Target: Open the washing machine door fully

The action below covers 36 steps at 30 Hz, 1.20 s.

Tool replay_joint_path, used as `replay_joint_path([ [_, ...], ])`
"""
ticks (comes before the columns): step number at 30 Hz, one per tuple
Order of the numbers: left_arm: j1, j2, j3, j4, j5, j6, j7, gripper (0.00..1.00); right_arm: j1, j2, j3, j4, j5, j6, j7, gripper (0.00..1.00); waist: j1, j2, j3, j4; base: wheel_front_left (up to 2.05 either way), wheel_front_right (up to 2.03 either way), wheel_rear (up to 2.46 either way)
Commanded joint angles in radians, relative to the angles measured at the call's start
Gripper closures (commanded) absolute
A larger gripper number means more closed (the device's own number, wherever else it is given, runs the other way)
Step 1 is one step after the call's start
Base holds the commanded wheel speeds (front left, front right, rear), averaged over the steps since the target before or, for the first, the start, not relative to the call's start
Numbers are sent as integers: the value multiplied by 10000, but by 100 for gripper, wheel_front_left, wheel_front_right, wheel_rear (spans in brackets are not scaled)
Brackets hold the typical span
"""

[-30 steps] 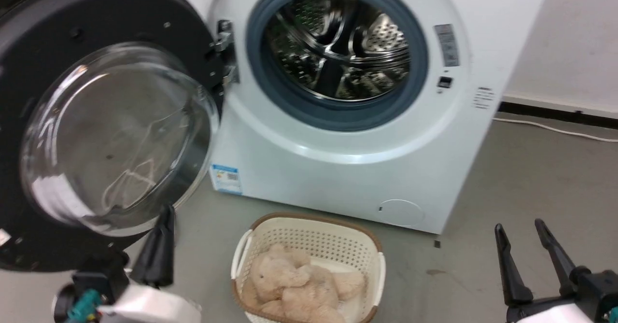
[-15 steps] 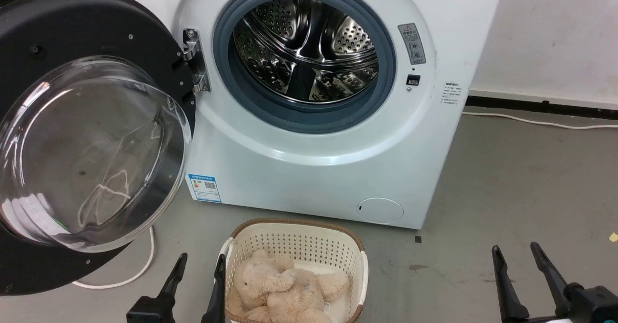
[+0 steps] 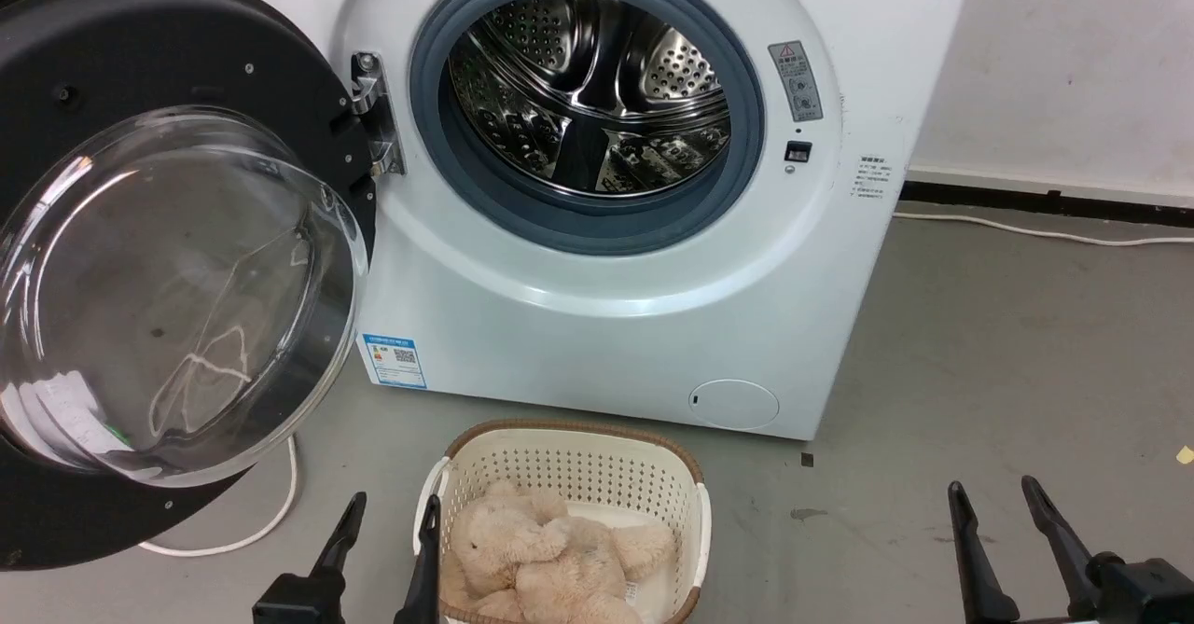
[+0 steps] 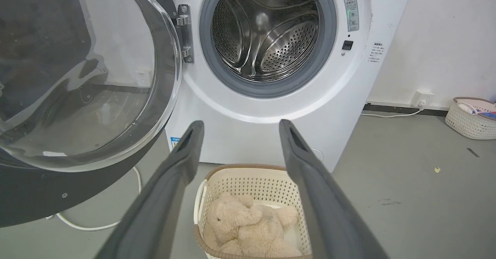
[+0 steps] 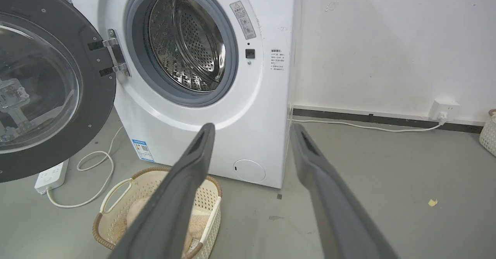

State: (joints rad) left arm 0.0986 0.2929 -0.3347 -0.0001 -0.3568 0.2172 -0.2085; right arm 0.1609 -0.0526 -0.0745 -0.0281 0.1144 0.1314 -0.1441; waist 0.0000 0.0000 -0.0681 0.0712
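Observation:
The washing machine door, black-rimmed with a bulging clear glass bowl, stands swung wide open to the left of the white washer, hanging on its hinge. The steel drum is exposed inside the grey rubber ring. My left gripper is open at the bottom, apart from the door and just left of the basket. My right gripper is open at the lower right over the floor. The door sits upper left of the left gripper. The right gripper points at the washer's lower front.
A cream basket holding a beige plush toy sits on the floor before the washer. A white cable loops under the door, by a power strip. Another basket stands by the right wall.
The camera has shifted, so the whole picture moved. My left gripper has dropped away from the door's lower edge to the bottom of the view. The door stays wide open.

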Motion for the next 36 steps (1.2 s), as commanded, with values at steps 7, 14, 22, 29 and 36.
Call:
replay_joint_path([
  [7, -110, 28, -15, -64, -40, 64, 19, 0, 100, 24, 46, 59, 31, -7, -62, 0, 0, 0, 12, 23, 0, 0, 0],
  [14, -18, -6, 6, -21, 22, -24, 78, 100, -35, 0, 46, 24, -13, 0, 33, 100, 1, 0, 30, 21, 0, 0, 0],
  [22, -81, -162, 223, -19, 252, -163, 208, 100, -137, 2, 91, 41, -86, -1, 124, 100, 1, 0, 72, -27, 0, 0, 0],
  [29, -136, -299, 412, -18, 452, -284, 322, 100, -226, 3, 131, 55, -150, -1, 204, 100, 1, 0, 109, -68, 0, 0, 0],
  [36, -191, -436, 601, -17, 653, -406, 435, 100, -315, 4, 170, 70, -214, -1, 284, 100, 0, 0, 146, -110, 0, 0, 0],
])
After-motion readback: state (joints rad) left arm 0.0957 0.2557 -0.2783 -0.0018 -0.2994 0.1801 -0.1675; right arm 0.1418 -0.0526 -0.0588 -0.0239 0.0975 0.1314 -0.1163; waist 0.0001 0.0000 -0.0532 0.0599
